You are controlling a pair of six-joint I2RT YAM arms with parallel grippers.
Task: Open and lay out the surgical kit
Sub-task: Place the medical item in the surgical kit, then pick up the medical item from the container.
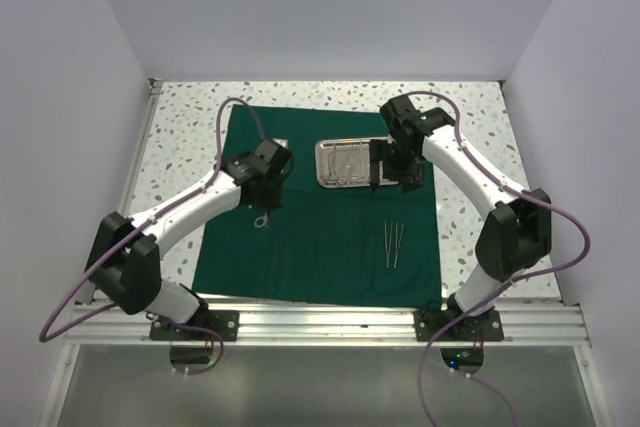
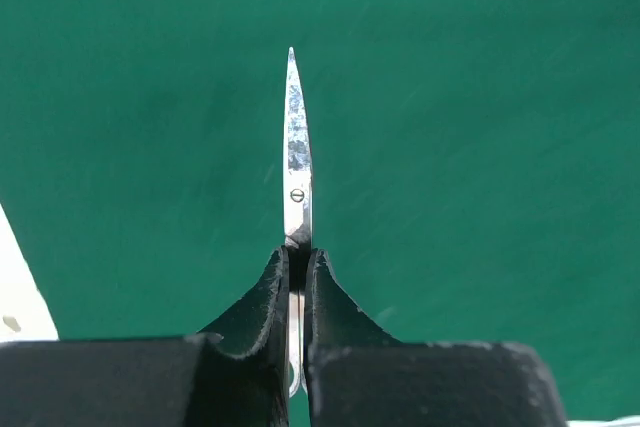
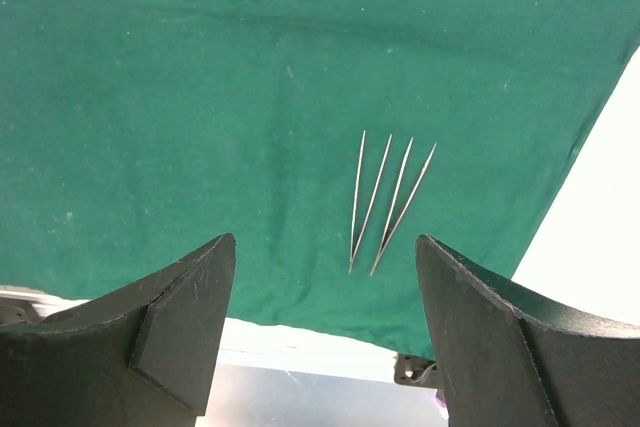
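Note:
The dark green drape (image 1: pixel 320 247) lies spread flat on the table. On its far middle sits the steel tray (image 1: pixel 328 169), with slender steel instruments (image 1: pixel 347 161) inside. My left gripper (image 2: pixel 297 259) is shut on a pair of small scissors (image 2: pixel 297 147), whose closed blades point away from it above the cloth. In the top view the scissors' ring handle (image 1: pixel 262 220) hangs below the left gripper (image 1: pixel 266 190). Two tweezers (image 1: pixel 395 244) lie side by side on the drape's near right. My right gripper (image 3: pixel 325 239) is open and empty, hovering by the tray's right end (image 1: pixel 393 169). The tweezers (image 3: pixel 385 202) lie ahead of it.
The drape's right edge (image 3: pixel 575 147) gives way to white speckled tabletop (image 1: pixel 480 137). A small shiny object (image 1: pixel 279 143) lies on the cloth behind the left gripper. White walls enclose the table on three sides. An aluminium rail (image 1: pixel 330 322) runs along the near edge.

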